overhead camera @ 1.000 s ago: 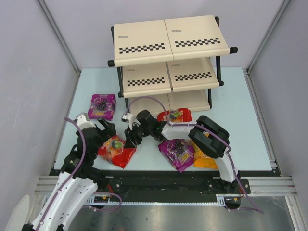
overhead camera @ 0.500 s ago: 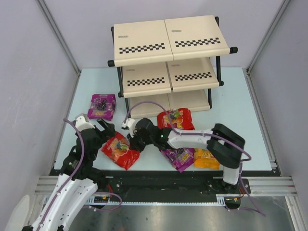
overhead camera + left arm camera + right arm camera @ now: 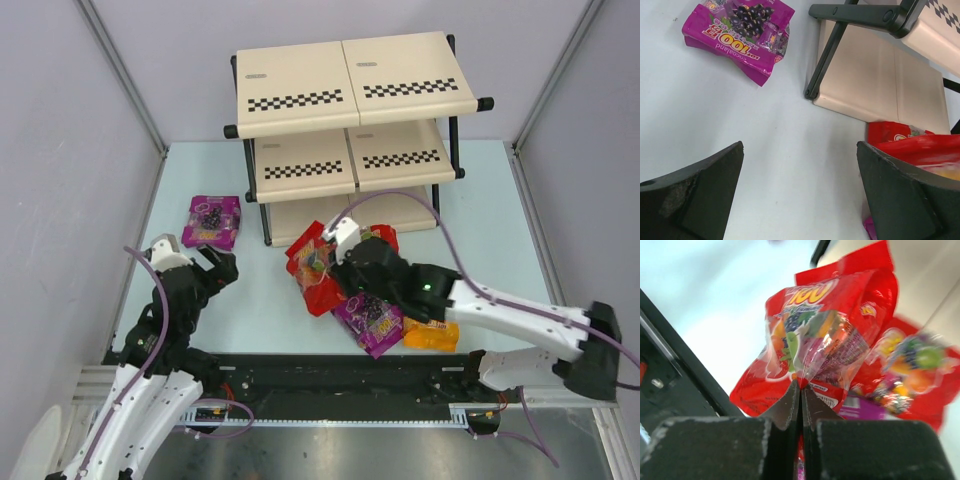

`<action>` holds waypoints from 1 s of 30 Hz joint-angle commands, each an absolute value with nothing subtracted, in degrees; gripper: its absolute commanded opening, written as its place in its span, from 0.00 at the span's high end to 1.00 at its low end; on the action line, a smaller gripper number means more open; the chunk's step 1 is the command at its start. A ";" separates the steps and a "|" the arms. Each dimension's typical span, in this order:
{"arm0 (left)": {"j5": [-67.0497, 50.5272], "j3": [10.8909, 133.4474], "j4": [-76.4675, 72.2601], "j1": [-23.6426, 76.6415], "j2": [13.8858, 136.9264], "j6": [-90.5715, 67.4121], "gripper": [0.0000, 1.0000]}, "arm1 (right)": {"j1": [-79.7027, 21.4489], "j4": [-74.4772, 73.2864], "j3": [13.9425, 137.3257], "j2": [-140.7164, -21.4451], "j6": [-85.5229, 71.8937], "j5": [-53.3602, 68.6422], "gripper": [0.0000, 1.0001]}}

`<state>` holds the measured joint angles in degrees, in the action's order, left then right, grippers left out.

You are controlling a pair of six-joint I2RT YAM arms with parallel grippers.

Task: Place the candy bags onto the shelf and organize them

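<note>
Pinching glossy crinkled red candy bag (image 3: 826,338), blocky black right jaws

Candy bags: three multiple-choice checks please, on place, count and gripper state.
1. The purple bag nearest the left gripper lies: A) on the table left of the shelf; B) on the top tier; C) in a gripper.
2. Purple bags in the top view: A) one; B) two; C) four.
3. The right gripper is: A) open; B) shut on a red bag; C) shut, empty.
A, it lies flat beside the shelf; B, a second purple bag lies beside the orange bag; B, it pinches the bag's edge.
</note>
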<state>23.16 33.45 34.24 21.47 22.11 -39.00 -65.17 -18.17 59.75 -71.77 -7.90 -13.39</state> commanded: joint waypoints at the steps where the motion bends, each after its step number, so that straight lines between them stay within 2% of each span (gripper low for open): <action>1: 21.88 34.10 33.23 21.62 22.32 -37.97 0.00 | -65.65 -18.17 68.88 -63.64 -5.10 -19.60 1.00; 10: 18.72 33.40 31.03 21.62 23.90 -37.35 0.00 | -68.03 -26.44 96.48 -68.90 1.48 -19.34 1.00; 16: 17.75 32.34 29.71 21.62 23.91 -37.09 0.00 | -69.43 -32.16 119.24 -80.49 7.54 -18.19 1.00; 20: 16.79 32.17 29.09 21.62 24.26 -36.83 0.00 | -68.13 -31.47 132.34 -88.05 11.77 -21.61 1.00; 23: 15.91 31.99 28.30 21.62 24.26 -37.52 0.00 | -63.66 -26.30 134.22 -91.23 12.39 -20.14 1.00; 25: 15.65 31.82 27.78 21.53 24.08 -38.49 0.00 | -60.57 -16.65 127.92 -90.88 11.69 -17.60 1.00; 27: 14.51 30.77 26.11 21.53 23.47 -39.81 0.00 | -54.25 -7.61 124.38 -90.97 7.32 -14.17 1.00; 30: 13.54 30.15 25.31 21.62 23.12 -40.52 0.00 | -45.48 -3.62 126.38 -93.77 -2.78 -7.14 1.00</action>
